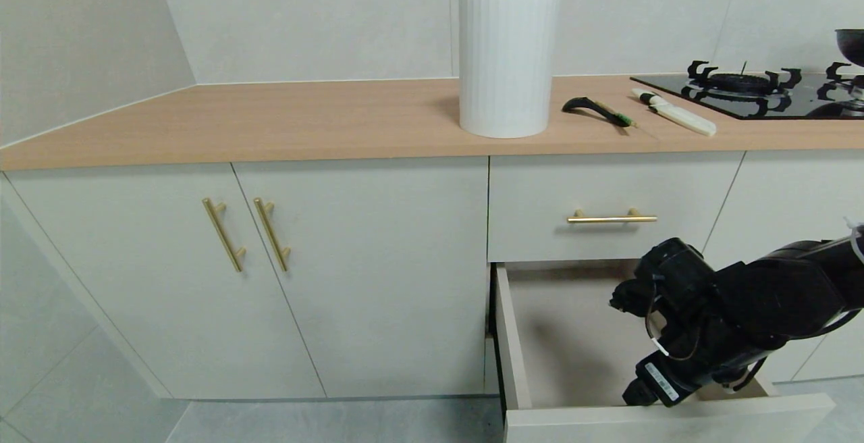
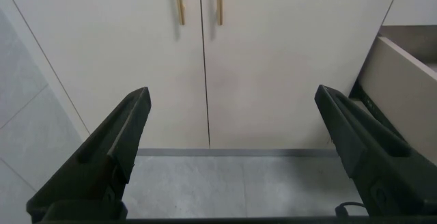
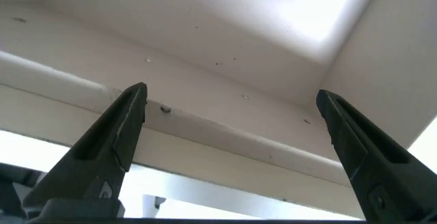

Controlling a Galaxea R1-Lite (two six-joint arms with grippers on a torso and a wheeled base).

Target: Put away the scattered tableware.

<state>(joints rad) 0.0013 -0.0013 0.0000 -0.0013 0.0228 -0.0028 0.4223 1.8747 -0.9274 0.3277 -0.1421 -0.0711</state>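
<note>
Finds the right gripper point(image 3: 229, 94) spread wide and empty, low inside the open drawer point(image 1: 574, 348), and the left gripper point(image 2: 232, 98) equally agape before the cupboard doors point(image 2: 273, 60). Risks clipping the drawer's front wall on lifting out, and toppling the ribbed canister point(image 1: 509, 61) when reaching for the black-headed utensil point(image 1: 597, 109) and white knife point(image 1: 675, 113) lying near it on the countertop point(image 1: 270, 119). Takes the tableware from the head view, the drawer's inner corner from the right wrist view.
</note>
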